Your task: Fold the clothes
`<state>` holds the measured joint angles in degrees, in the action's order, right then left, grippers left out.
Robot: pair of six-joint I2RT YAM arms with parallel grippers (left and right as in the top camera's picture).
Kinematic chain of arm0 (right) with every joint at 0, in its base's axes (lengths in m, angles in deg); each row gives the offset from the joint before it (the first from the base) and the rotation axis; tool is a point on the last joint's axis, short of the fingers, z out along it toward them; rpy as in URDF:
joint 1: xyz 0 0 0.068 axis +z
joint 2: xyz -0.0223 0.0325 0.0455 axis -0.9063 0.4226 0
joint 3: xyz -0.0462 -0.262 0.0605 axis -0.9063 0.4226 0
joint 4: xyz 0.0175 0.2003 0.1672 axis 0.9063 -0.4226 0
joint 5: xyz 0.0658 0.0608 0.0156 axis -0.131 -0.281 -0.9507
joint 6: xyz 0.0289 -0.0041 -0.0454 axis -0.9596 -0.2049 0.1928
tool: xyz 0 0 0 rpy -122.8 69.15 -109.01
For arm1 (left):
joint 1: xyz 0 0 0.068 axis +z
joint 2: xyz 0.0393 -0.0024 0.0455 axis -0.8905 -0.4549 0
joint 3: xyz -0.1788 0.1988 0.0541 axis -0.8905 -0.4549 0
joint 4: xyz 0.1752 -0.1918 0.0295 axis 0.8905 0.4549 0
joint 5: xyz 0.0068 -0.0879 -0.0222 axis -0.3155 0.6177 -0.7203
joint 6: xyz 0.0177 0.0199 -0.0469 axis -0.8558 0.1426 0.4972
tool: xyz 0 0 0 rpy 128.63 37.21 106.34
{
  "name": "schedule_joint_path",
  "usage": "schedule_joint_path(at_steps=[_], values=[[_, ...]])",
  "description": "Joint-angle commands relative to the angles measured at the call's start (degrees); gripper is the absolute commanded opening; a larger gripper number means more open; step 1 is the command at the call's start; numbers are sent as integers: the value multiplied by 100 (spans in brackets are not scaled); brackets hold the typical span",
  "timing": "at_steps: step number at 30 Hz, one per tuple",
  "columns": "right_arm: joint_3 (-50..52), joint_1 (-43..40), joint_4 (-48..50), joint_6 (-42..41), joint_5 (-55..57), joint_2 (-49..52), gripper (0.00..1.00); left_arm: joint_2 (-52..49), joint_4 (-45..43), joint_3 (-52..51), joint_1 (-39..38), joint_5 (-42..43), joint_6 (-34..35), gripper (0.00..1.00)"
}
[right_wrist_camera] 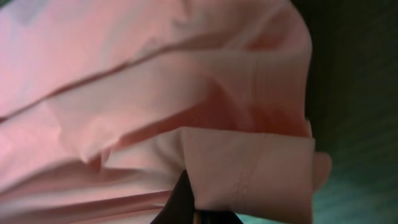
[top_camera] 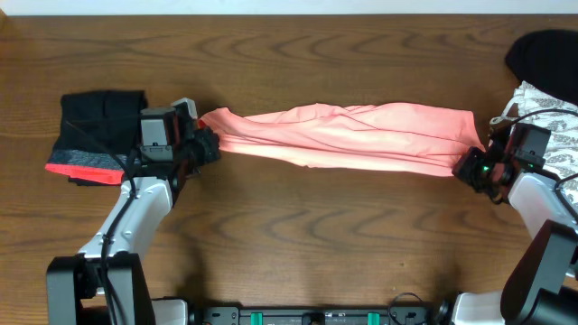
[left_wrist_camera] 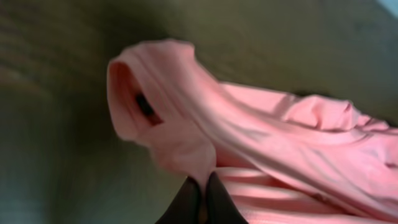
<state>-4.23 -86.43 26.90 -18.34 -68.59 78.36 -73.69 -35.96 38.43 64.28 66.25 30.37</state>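
Note:
The salmon-pink garment (top_camera: 348,135) is stretched in a long band across the middle of the table. My left gripper (top_camera: 204,142) is shut on its left end, seen close in the left wrist view (left_wrist_camera: 202,186) with pink cloth (left_wrist_camera: 261,130) bunched over the fingers. My right gripper (top_camera: 471,168) is shut on its right end; the right wrist view shows a folded hem (right_wrist_camera: 249,168) over the dark fingers (right_wrist_camera: 193,208). A black garment with a red-grey band (top_camera: 95,135) lies at the left. A white garment with grey print (top_camera: 551,122) and a plain black one (top_camera: 542,54) lie at the right edge.
The wooden table (top_camera: 307,235) shows bare wood in front of the pink garment and behind it (top_camera: 298,63). The arms' bases stand along the front edge (top_camera: 316,316).

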Motion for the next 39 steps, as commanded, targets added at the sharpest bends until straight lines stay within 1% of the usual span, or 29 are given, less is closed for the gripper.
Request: schedule_joint_path(at_steps=[1, 4, 9, 17, 19, 21, 23, 25, 30, 33, 34, 36, 39], values=[[-70, -37, 254, -166, 0, 22, 1, -170, -199, 127, 46, -223, 35, 6], [-170, -35, 330, -313, -22, 22, 1, -358, -317, 127, 46, -221, 35, 6], [-315, -28, 396, -334, -101, 22, 1, -761, -557, 127, 46, -221, 35, 6], [-319, -24, 1069, -442, -101, 24, 2, -1021, -1062, 127, 46, -221, 35, 6], [-319, -24, 1139, -483, -96, 26, 4, -1029, -1078, 127, 46, -221, 35, 6], [-319, -24, 1222, -481, -94, 66, 10, -1040, -1075, 127, 46, -221, 33, 6], [-319, -24, 1279, -481, -96, 140, 12, -1064, -1091, 127, 46, -221, 33, 6], [-319, -24, 1325, -483, -90, 256, 23, -1084, -1093, 127, 46, -221, 33, 6], [-319, -24, 1445, -483, -101, 702, 21, -1130, -1093, 127, 46, -221, 33, 6], [-321, -26, 1504, -481, -98, 940, 22, -1165, -1091, 127, 46, -221, 33, 6], [-321, -26, 1537, -481, -94, 1003, 23, -1176, -1091, 127, 46, -221, 33, 6], [-321, -26, 1609, -481, -46, 1062, 32, -1191, -1088, 127, 46, -221, 33, 6], [-321, -26, 1770, -481, -37, 1060, 35, -1196, -1088, 127, 46, -219, 33, 6]])
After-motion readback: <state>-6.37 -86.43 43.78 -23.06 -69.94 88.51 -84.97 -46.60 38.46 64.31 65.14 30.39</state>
